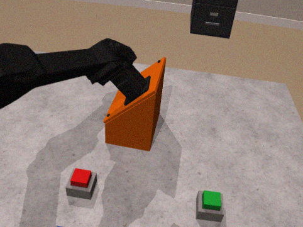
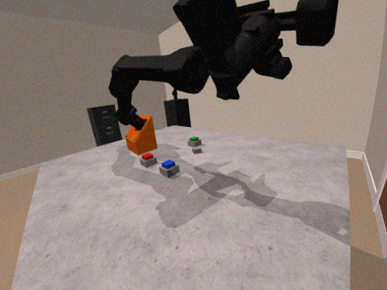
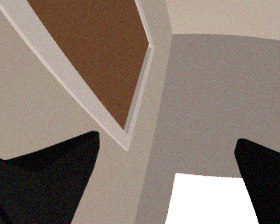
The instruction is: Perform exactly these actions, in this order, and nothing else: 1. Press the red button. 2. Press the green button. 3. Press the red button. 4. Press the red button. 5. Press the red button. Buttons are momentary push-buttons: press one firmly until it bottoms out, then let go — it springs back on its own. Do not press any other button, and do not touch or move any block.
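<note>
In the top view the black arm (image 1: pixel 63 63) reaches out of view to the left, its base mounted on the sloped top of the orange wedge-shaped block (image 1: pixel 132 126); the fingers stand wide apart, holding nothing. The red button (image 1: pixel 81 177) sits on the desk (image 1: pixel 245 135) nearer than the block and to the right of the tool, so press 1 likely calls for swinging back into the top view from the left, then down. Further right, the green button (image 1: pixel 212 200) waits well apart.
</note>
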Robot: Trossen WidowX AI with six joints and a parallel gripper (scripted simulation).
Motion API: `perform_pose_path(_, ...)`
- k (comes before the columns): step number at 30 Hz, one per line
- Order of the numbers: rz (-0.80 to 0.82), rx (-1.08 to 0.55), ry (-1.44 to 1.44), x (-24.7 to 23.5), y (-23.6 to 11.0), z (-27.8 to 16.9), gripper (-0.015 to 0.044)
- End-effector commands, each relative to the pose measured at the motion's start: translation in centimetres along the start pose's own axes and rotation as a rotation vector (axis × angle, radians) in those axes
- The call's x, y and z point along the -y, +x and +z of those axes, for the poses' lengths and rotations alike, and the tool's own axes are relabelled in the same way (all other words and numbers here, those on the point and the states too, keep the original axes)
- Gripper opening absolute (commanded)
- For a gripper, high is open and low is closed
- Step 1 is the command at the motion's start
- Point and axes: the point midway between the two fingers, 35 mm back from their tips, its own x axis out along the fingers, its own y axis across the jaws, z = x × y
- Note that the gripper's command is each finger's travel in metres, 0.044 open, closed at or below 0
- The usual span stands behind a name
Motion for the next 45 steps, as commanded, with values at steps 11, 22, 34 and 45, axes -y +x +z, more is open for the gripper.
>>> perform_pose_path(11, 0.279, 0.488, -0.332, 3.4, -0.6, 5.2, 0.04)
perform_pose_path(22, -0.049, 1.257, -0.74, 14.7, -9.8, 12.9, 0.04)
perform_pose_path(34, -1.167, 1.78, -1.066, 29.4, -25.5, 15.5, 0.04)
perform_pose_path(45, -1.857, 1.76, -1.093, 34.7, -32.3, 14.4, 0.04)
